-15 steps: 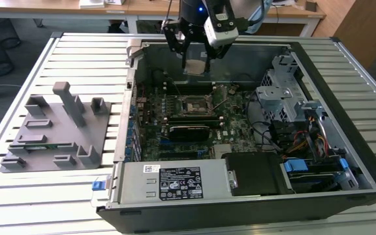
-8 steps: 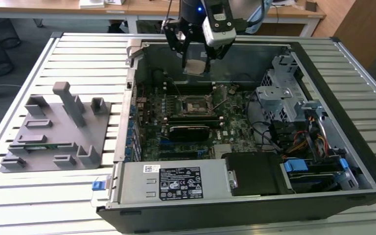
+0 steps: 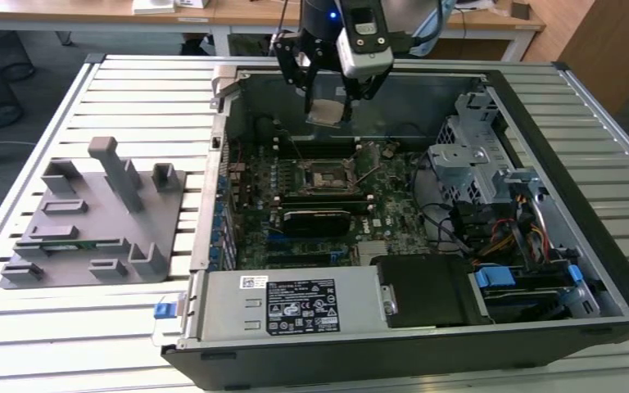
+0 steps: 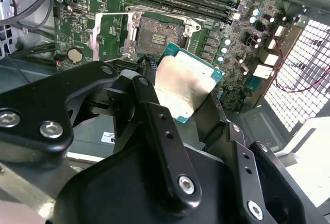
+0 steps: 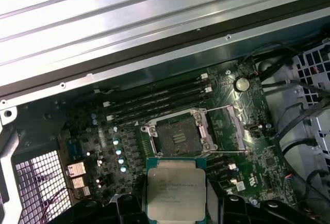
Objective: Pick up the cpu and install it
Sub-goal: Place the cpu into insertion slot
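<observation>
Above the green motherboard (image 5: 268,152), the black hand (image 3: 329,100) is closed on the flat square silver-topped cpu (image 3: 327,112). The cpu hangs clear of the black square socket frame (image 3: 321,176).

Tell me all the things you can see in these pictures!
cpu: one, silver top, held above the motherboard.
socket: one, metal frame with a dark centre, on the motherboard, nothing in it.
motherboard: one, green, inside the computer case.
computer case: one, black and grey, lying open on the table.
power supply: one, silver with a label, at the case's near end in the exterior view.
holder: one, grey, on the table at the exterior view's left of the case.
table: one, silver slats, under everything.
claw: one, black, shut on the cpu.
</observation>
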You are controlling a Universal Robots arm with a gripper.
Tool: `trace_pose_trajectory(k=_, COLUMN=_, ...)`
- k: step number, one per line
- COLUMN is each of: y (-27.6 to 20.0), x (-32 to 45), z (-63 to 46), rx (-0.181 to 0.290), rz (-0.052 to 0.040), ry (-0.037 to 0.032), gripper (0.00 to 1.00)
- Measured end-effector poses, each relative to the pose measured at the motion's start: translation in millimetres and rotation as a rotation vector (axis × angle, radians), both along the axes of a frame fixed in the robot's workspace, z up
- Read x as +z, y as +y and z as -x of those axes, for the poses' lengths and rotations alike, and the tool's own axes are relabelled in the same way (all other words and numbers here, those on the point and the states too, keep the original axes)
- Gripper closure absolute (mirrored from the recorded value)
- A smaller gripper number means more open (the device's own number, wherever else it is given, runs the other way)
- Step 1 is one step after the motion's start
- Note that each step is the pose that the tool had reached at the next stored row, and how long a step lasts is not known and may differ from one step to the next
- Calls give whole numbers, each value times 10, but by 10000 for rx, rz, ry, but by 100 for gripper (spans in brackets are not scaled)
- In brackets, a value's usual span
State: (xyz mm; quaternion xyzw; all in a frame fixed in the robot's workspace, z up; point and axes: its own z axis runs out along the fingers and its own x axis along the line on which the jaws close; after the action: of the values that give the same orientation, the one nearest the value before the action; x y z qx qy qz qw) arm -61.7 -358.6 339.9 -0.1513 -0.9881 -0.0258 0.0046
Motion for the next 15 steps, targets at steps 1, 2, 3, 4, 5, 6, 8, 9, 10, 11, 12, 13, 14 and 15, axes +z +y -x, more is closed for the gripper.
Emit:
trace_pose_trajectory(k=1, y=0, x=0, z=0, rx=-33, rz=0, ry=0, gripper=46)
trace_pose_trajectory(k=2, y=0, x=0, z=0, rx=-63, rz=1, ry=0, gripper=46)
trace_pose_trajectory(k=3, y=2, x=0, z=0, rx=-87, rz=1, ry=1, gripper=46)
trace_pose_trajectory(k=4, y=3, x=0, z=0, rx=-110, rz=1, ry=0, gripper=46)
trace_pose_trajectory(k=5, y=3, x=-1, z=0, rx=-133, rz=0, ry=0, gripper=46)
trace_pose_trajectory(k=6, y=4, x=-1, z=0, rx=-160, rz=-1, ry=0, gripper=46)
trace_pose_trajectory(k=8, y=5, x=-1, z=0, rx=-228, rz=0, ry=0, gripper=46)
trace_pose_trajectory(k=9, y=5, x=-1, z=0, rx=-280, rz=1, ry=1, gripper=46)
trace_pose_trajectory(k=10, y=5, x=-2, z=0, rx=-336, rz=1, ry=1, gripper=46)
trace_pose_trajectory(k=11, y=5, x=-2, z=0, rx=-397, rz=1, ry=1, gripper=46)
trace_pose_trajectory(k=12, y=5, x=-2, z=0, rx=-451, rz=1, ry=1, gripper=46)
trace_pose_trajectory(k=13, y=5, x=-3, z=0, rx=-504, rz=1, ry=1, gripper=46)
trace_pose_trajectory(k=14, y=5, x=-3, z=0, rx=-554, rz=1, ry=1, gripper=46)
trace_pose_trajectory(k=15, y=5, x=-4, z=0, rx=-600, rz=1, ry=1, gripper=46)
